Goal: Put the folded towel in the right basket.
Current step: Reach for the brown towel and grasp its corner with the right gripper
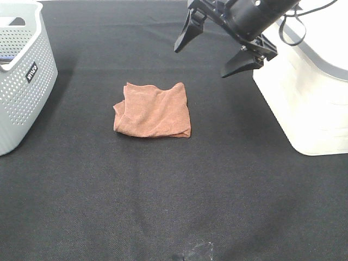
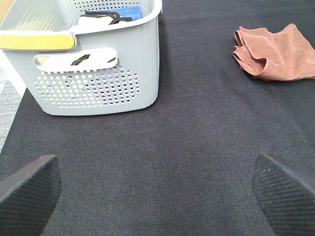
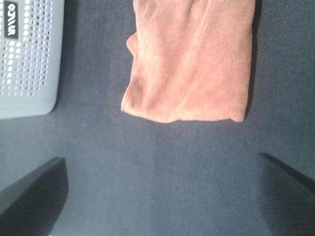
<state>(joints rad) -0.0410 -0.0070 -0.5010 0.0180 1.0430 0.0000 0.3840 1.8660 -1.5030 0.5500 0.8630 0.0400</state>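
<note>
A folded rust-orange towel (image 1: 154, 111) lies flat on the black table mat, near the middle. It also shows in the left wrist view (image 2: 275, 53) and in the right wrist view (image 3: 189, 59). The right basket (image 1: 312, 92) is white and stands at the right edge. My right gripper (image 1: 213, 51) is open and empty, held above the mat to the upper right of the towel, apart from it. My left gripper (image 2: 157, 189) is open and empty, low over bare mat, out of the exterior view.
A grey perforated basket (image 1: 22, 76) stands at the left edge; in the left wrist view (image 2: 93, 73) it holds dark and blue items. Bare black mat lies in front of the towel.
</note>
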